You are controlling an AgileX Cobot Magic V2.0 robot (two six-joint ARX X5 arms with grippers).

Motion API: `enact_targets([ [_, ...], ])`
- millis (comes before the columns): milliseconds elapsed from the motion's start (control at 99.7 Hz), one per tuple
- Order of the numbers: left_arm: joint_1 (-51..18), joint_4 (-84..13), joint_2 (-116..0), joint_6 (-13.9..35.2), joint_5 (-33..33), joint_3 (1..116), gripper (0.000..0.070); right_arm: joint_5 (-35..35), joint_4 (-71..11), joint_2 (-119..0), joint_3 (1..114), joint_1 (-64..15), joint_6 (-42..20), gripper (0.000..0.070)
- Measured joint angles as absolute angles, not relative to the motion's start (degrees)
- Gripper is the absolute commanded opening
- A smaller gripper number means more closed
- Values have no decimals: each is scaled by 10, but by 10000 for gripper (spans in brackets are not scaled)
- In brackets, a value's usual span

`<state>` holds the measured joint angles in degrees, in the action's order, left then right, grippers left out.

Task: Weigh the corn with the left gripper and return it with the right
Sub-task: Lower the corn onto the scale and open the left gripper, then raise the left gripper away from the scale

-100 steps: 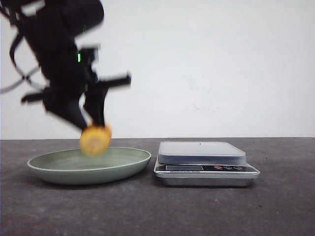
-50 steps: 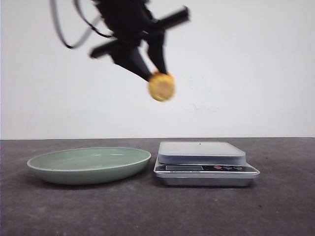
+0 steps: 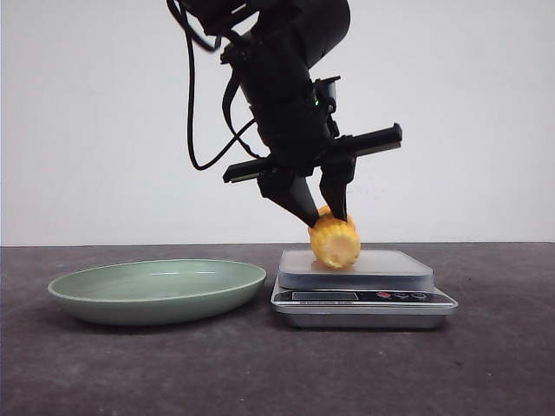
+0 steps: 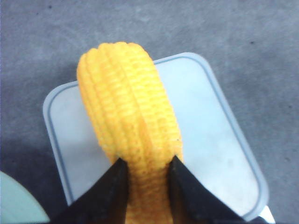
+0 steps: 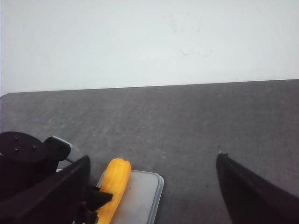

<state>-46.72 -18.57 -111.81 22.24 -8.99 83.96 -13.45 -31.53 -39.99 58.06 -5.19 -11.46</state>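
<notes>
On the far left we see a shallow green plate (image 3: 157, 291) resting on the dark table (image 3: 277, 373). Just beside it, to the right, stands a silver kitchen scale (image 3: 362, 299). Above the scale, we find the left gripper (image 3: 327, 218) clamped around the corn (image 3: 335, 242), its fingers (image 4: 110, 196) pinching one end while the cob's underside sits at the weighing platform; we cannot tell whether it bears on it. Further right, in its own wrist view, the right gripper (image 5: 149, 186) hangs spread wide, holding nothing, off to the scale's side.
</notes>
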Motion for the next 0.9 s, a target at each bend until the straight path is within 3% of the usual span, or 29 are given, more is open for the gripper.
enact_targets([
  [50,-468,-185,-1119,223,-90,840,27,-135,-316,-400,581,-52,-112,547],
  [100,-468,-185,-1119,222,-90,840,115,-135,-317,-400,581,-52,-109,547],
  [201,-468,-184,-1119,223,-90,840,415,-135,-319,-400,581,-52,-107,547],
  [251,-468,-185,-1119,224,-90,840,493,-135,-319,-400,581,-52,-107,547],
  [301,-468,-188,-1119,224,-90,840,519,-135,-319,-400,581,-52,-107,547],
  [602,-475,-192,-1096,217,-95,840,518,-135,-319,-400,581,-52,-107,547],
  [752,-474,-202,-997,183,-137,840,516,-138,-319,-400,581,-52,-107,547],
  [902,-464,-240,-856,129,-192,847,516,-184,-298,-401,581,-52,-109,547],
])
